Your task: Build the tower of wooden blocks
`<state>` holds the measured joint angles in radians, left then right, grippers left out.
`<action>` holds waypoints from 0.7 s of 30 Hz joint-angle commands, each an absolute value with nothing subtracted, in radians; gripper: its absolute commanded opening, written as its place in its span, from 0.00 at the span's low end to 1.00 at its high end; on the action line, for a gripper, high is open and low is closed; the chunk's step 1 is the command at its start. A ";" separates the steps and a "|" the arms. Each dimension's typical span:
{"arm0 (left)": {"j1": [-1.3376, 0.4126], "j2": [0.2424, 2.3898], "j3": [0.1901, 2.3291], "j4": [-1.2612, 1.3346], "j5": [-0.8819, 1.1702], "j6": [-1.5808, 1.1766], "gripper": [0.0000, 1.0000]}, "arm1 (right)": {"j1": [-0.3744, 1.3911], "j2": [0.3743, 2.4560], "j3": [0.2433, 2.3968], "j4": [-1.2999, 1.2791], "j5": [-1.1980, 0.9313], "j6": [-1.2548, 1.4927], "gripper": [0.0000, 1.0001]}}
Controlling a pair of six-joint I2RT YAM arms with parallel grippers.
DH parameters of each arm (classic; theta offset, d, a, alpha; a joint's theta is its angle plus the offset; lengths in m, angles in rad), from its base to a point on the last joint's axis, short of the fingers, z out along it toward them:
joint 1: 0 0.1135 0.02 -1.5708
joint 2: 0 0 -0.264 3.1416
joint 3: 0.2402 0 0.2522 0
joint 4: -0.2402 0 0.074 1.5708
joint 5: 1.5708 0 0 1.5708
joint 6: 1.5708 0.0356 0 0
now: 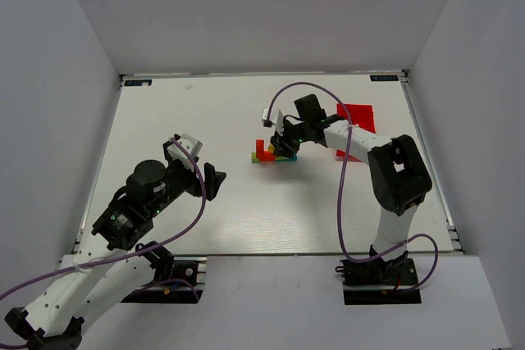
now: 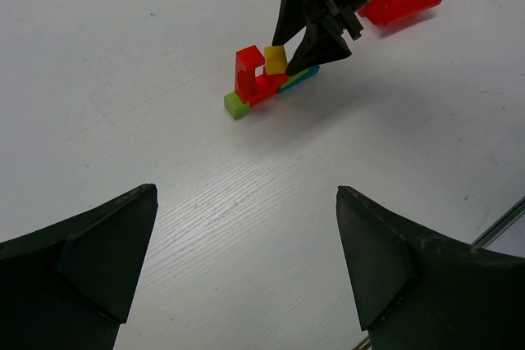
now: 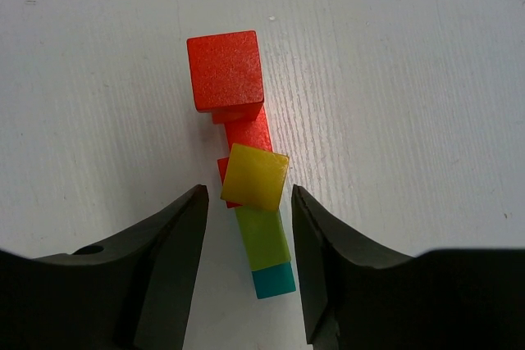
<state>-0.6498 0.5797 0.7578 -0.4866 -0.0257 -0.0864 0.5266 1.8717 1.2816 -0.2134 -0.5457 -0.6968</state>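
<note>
Right fingers (image 3: 164,268) apart around skewed yellow cube (image 3: 255,178).

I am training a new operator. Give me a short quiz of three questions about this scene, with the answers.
1. True or false: the left gripper holds a block.
2. What colour is the tilted cube between the fingers of the right gripper? A yellow, B white, C black.
3. Fill in: the red bin stands on the ___ arm's side.
Key: 1 false; 2 A; 3 right.
</note>
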 commanded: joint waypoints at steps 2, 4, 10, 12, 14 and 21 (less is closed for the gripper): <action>-0.647 0.572 0.765 -0.489 -0.032 -0.091 1.00 | 0.526 1.881 1.319 -0.216 -0.565 -0.719 0.51; -0.647 0.572 0.765 -0.489 -0.032 -0.091 1.00 | 0.525 1.879 1.324 -0.219 -0.564 -0.719 0.50; -0.647 0.572 0.765 -0.489 -0.032 -0.091 1.00 | 0.525 1.882 1.321 -0.219 -0.566 -0.729 0.50; -0.647 0.581 0.765 -0.489 -0.032 -0.091 1.00 | 0.528 1.879 1.321 -0.222 -0.565 -0.732 0.50; -0.647 0.581 0.765 -0.489 -0.032 -0.091 1.00 | 0.523 1.881 1.321 -0.225 -0.566 -0.733 0.50; -0.647 0.581 0.765 -0.489 -0.032 -0.091 1.00 | 0.520 1.879 1.322 -0.232 -0.563 -0.745 0.50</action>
